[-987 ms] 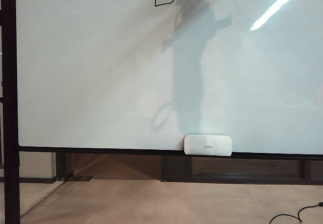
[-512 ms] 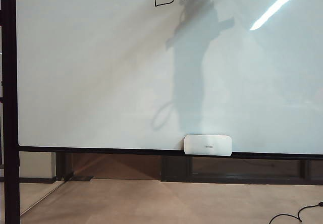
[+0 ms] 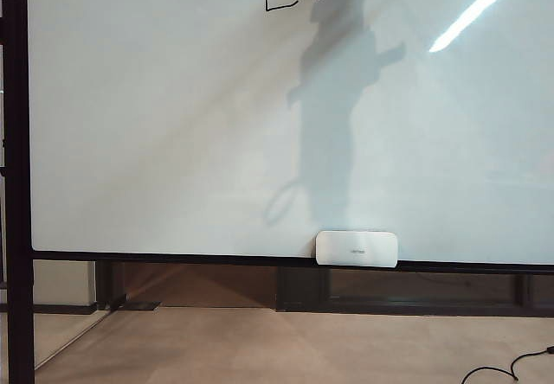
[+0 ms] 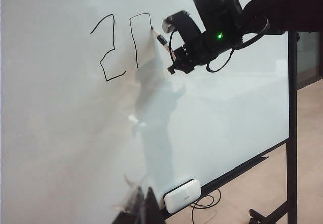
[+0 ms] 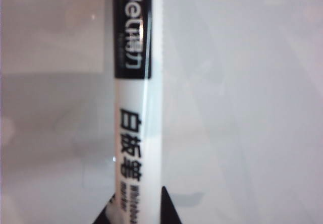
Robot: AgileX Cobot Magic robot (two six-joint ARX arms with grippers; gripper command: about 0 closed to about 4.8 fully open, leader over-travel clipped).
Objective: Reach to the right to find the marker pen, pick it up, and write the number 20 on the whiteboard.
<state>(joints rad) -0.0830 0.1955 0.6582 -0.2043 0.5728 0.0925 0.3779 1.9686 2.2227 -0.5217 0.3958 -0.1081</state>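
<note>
The right gripper (image 4: 171,57) pinches the pen (image 4: 161,39), tip on the whiteboard (image 4: 227,113); the left gripper's finger tips are seen.

White rounded-rectangle box (image 3: 357,249) with faint grey lettering sits at the board's bottom edge, right of centre; the left wrist view shows it (image 4: 182,196) too, with a thin dark cable (image 4: 204,204) looped on the floor beside it. Beige floor (image 3: 277,345), black cable (image 3: 509,369) at the lower right corner.

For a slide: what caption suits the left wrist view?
Right gripper holds the pen, drawing the 0 on the whiteboard.
</note>
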